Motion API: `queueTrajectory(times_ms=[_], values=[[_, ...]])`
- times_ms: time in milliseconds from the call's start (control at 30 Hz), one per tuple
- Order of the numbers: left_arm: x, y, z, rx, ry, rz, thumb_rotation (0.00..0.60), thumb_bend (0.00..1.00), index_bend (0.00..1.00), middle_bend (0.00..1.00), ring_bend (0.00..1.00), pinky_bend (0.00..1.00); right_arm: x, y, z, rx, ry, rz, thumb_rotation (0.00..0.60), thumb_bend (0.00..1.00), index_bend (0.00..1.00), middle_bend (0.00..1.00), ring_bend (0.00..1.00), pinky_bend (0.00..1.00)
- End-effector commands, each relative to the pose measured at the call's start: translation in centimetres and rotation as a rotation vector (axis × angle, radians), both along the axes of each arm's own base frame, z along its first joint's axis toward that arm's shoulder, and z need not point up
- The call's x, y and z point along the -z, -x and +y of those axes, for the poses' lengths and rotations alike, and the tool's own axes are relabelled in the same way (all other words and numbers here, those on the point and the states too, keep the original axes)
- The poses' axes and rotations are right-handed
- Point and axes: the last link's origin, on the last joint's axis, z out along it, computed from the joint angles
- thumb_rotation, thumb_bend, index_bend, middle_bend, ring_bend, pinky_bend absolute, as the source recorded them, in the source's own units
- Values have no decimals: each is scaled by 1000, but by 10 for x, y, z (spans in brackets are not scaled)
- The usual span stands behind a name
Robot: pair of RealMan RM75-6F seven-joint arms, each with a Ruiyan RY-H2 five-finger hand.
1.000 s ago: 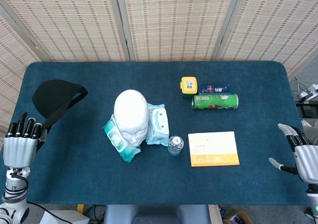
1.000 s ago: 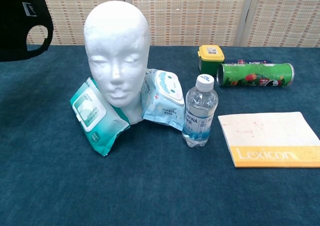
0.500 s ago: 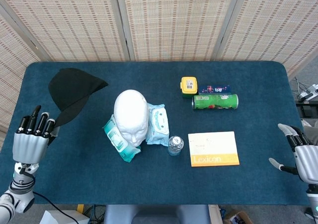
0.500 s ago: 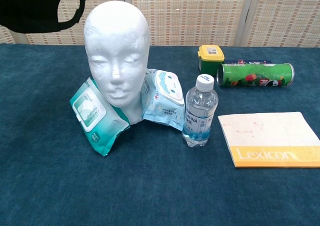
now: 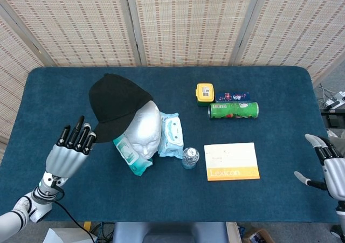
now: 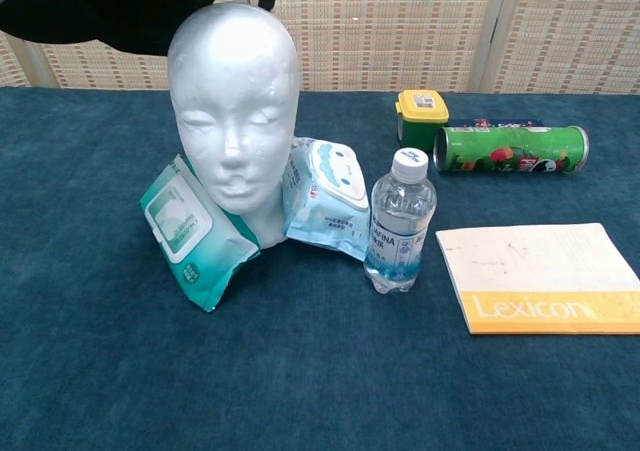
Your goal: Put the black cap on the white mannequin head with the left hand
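The black cap (image 5: pixel 116 104) hangs in the air over the left and top part of the white mannequin head (image 5: pixel 146 130), covering its crown from above. My left hand (image 5: pixel 70 152) is to the left of the head and holds the cap by the edge of its brim, fingers pointing up. In the chest view the black cap (image 6: pixel 120 6) shows dark at the top left, just above and behind the mannequin head (image 6: pixel 235 101), whose face is uncovered; the left hand is hidden there. My right hand (image 5: pixel 331 167) is held open above the table's right edge, holding nothing.
Two wet-wipe packs (image 5: pixel 128 154) (image 5: pixel 171 135) lean against the mannequin's base. A small water bottle (image 5: pixel 190 158) and a yellow Lexicon book (image 5: pixel 232 161) lie right of it. Further back are a green can (image 5: pixel 233 110), a yellow box (image 5: pixel 205 93) and a blue packet (image 5: pixel 233 97).
My left hand has carried the cap up and to the right, from the table's left side to above the mannequin head. The right hand has stayed still.
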Motion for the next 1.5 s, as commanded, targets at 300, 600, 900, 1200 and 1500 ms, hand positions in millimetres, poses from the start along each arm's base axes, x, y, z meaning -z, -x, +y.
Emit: queueTrajectory(times_ms=[300,600,900,1200,1500], values=[[33,-12,-12,69,56,88,600,485,662,541,296,562,-2,1,1,-3,5,-5,600,0,51,186,135,397],[53,-11,-23,97,101,119,600,485,651,539,296,562,-4,1,2,-4,8,-11,600,0,52,186,135,397],[66,-10,-26,77,117,134,600,484,538,530,295,562,-6,2,2,-5,11,-18,600,0,51,186,135,397],[77,-14,-30,93,136,150,600,483,449,508,286,561,-7,2,2,-4,13,-25,600,0,51,186,135,397],[86,-11,-33,71,144,164,600,334,304,429,256,527,-8,3,2,-2,15,-28,600,0,52,186,135,397]])
